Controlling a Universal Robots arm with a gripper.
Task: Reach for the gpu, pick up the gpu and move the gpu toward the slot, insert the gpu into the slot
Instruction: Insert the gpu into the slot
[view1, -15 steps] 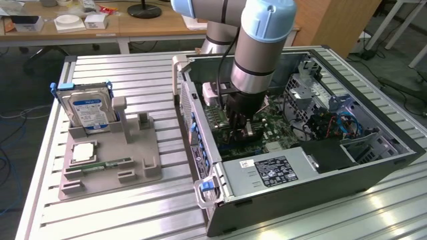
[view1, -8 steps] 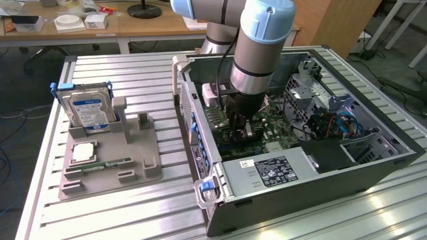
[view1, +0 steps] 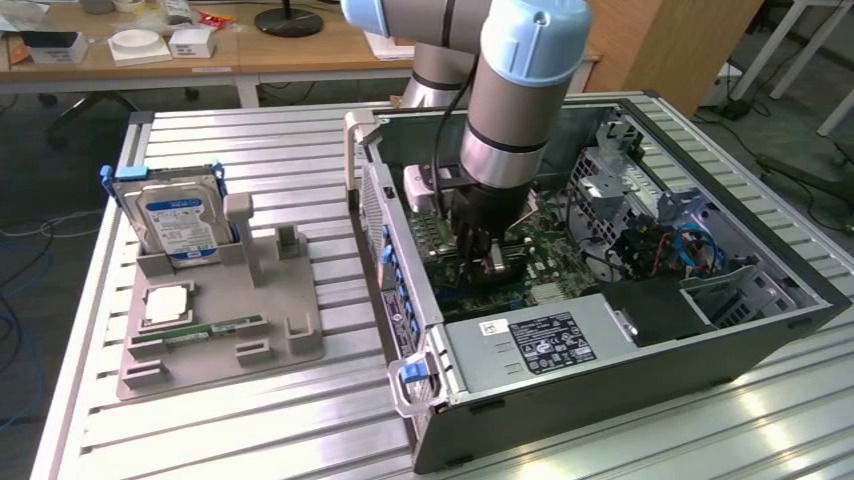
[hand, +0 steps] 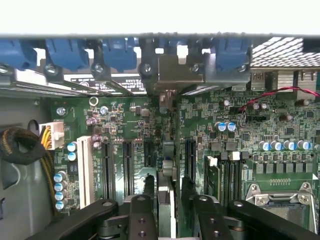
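Straddling the gpu (hand: 166, 165) edge-on, the gripper (hand: 167, 200) has its fingers (hand: 142, 210) open at the card's sides, inside the open computer case (view1: 747, 330). Card: upright, metal bracket end toward the case's rear wall, directly beneath the gripper over the green motherboard (hand: 250, 130), in line with the dark expansion slots (hand: 128, 167). Beside the case, well away from the gripper: grey fixture tray (view1: 227, 345) with hard drive (view1: 174, 215) and memory stick (view1: 200, 330).

The gpu (hand: 166, 150) is dark with a gray metal end. The hand (hand: 167, 202) is black. The board (hand: 240, 145) is green with little blue and silver cans. The hard drive (view1: 180, 215) is silver with a blue label. The surface (view1: 254, 150) has silver stripes.
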